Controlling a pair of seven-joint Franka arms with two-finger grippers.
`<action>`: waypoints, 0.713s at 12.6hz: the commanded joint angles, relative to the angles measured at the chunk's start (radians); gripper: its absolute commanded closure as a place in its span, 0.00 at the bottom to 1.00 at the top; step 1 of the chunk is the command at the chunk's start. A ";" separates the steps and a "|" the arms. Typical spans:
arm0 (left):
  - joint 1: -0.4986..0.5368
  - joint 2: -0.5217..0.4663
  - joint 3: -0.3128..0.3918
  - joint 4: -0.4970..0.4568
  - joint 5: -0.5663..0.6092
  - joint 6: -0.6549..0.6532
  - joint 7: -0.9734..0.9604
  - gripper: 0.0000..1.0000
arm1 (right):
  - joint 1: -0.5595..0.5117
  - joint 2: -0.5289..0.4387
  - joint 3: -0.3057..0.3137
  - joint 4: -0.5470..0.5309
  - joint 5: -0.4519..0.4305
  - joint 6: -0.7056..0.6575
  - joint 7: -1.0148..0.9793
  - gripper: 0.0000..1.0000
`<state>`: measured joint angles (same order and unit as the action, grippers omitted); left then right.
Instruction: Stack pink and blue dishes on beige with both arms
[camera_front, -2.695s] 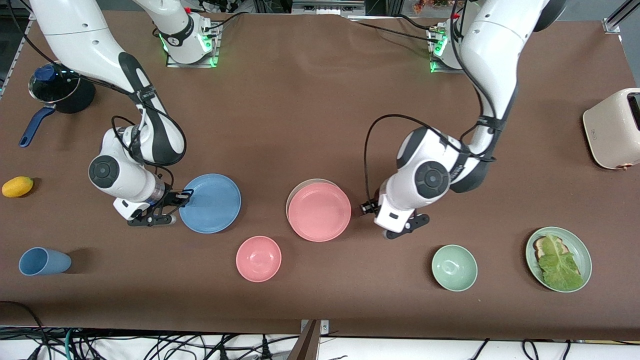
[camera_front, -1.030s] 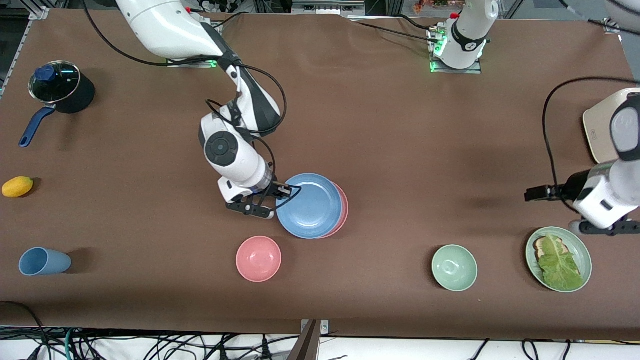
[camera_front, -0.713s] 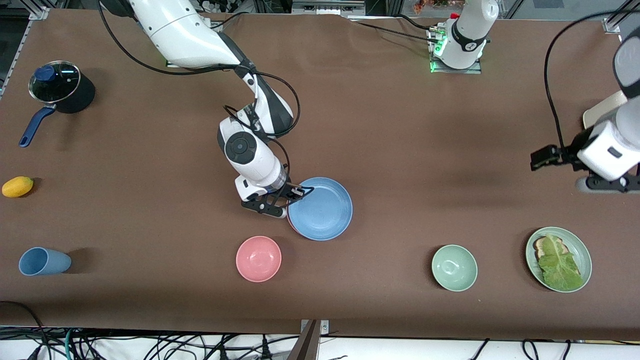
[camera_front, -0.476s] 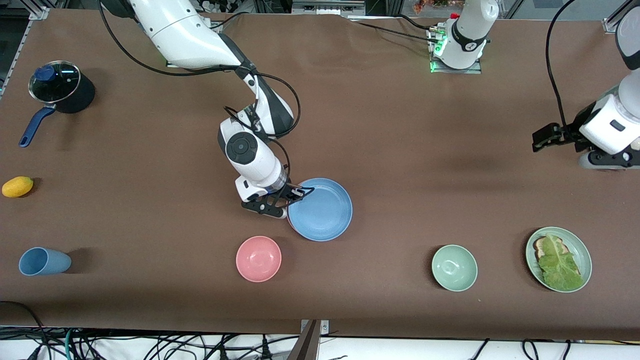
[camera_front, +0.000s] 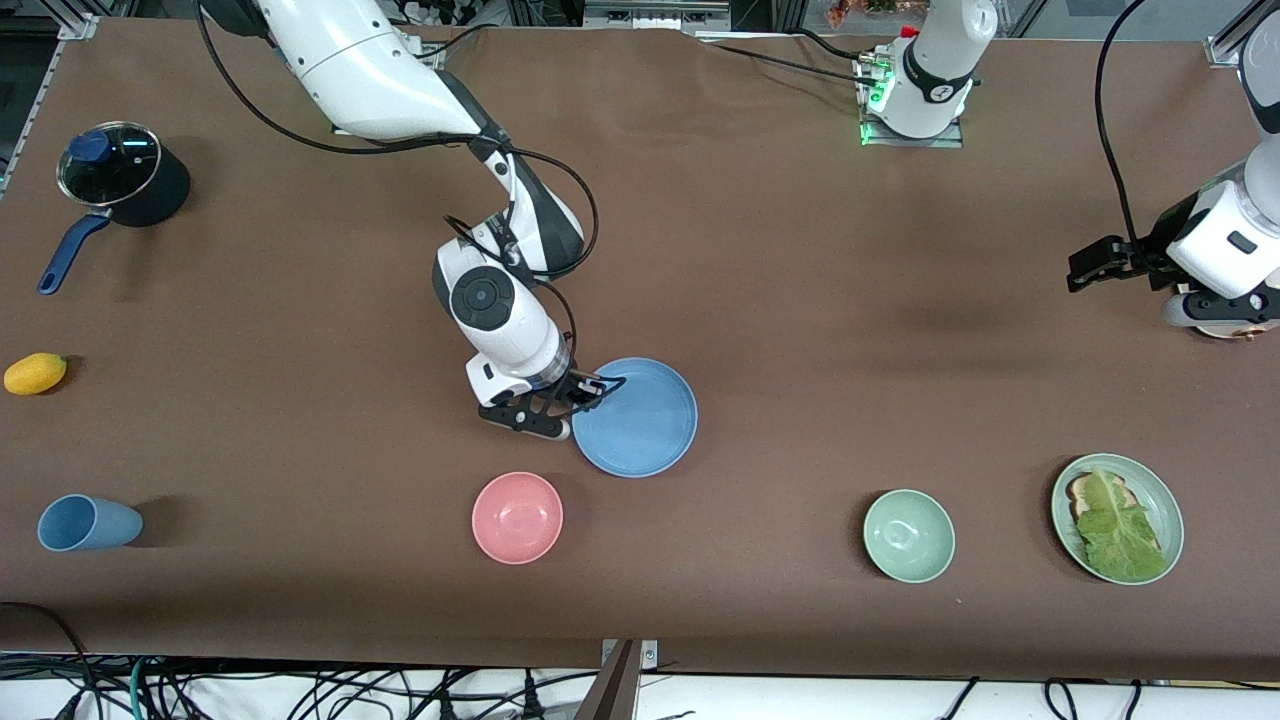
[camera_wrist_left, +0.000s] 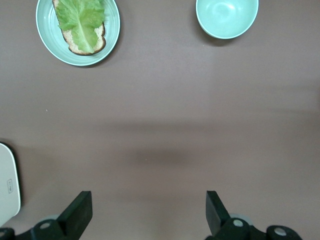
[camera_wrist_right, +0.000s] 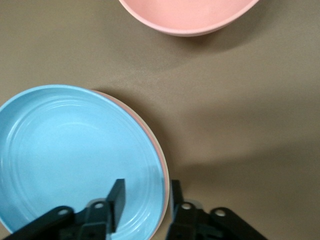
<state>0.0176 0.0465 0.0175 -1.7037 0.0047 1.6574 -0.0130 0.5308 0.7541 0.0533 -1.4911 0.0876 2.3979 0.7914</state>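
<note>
The light blue dish (camera_front: 635, 417) (camera_wrist_right: 75, 155) lies flat on top of the pink dish, of which only a thin rim (camera_wrist_right: 151, 135) shows in the right wrist view. The beige plate is hidden under them. My right gripper (camera_front: 590, 392) (camera_wrist_right: 147, 187) is open and straddles the blue dish's rim on the side toward the right arm's end. One finger (camera_wrist_right: 118, 197) stands inside the dish and the other outside, with a gap to the rim. My left gripper (camera_front: 1085, 265) (camera_wrist_left: 147, 200) hangs open and holds nothing, over bare table at the left arm's end.
A pink bowl (camera_front: 517, 517) (camera_wrist_right: 190, 15) sits close to the stack, nearer the camera. A green bowl (camera_front: 908, 535) (camera_wrist_left: 227, 17) and a green plate with lettuce (camera_front: 1117, 518) (camera_wrist_left: 77, 30) are toward the left arm's end. A blue cup (camera_front: 88, 522), a yellow fruit (camera_front: 35, 372) and a pot (camera_front: 120, 185) are at the right arm's end.
My right arm brought the blue dish over the pink one and set it down on it, then its jaws parted. My left arm drew back to its end of the table.
</note>
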 joint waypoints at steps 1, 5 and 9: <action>0.021 -0.019 -0.001 -0.005 -0.038 -0.001 0.021 0.00 | -0.002 -0.002 -0.021 0.015 -0.022 -0.052 0.005 0.18; 0.019 -0.016 -0.004 -0.004 -0.038 0.007 0.021 0.00 | -0.002 -0.080 -0.104 0.015 -0.060 -0.178 -0.113 0.00; 0.019 0.001 -0.002 0.035 -0.037 0.002 0.019 0.00 | -0.011 -0.243 -0.222 -0.003 -0.045 -0.351 -0.294 0.00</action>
<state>0.0326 0.0455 0.0158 -1.6895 -0.0158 1.6645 -0.0128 0.5242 0.6130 -0.1385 -1.4589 0.0398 2.1372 0.5839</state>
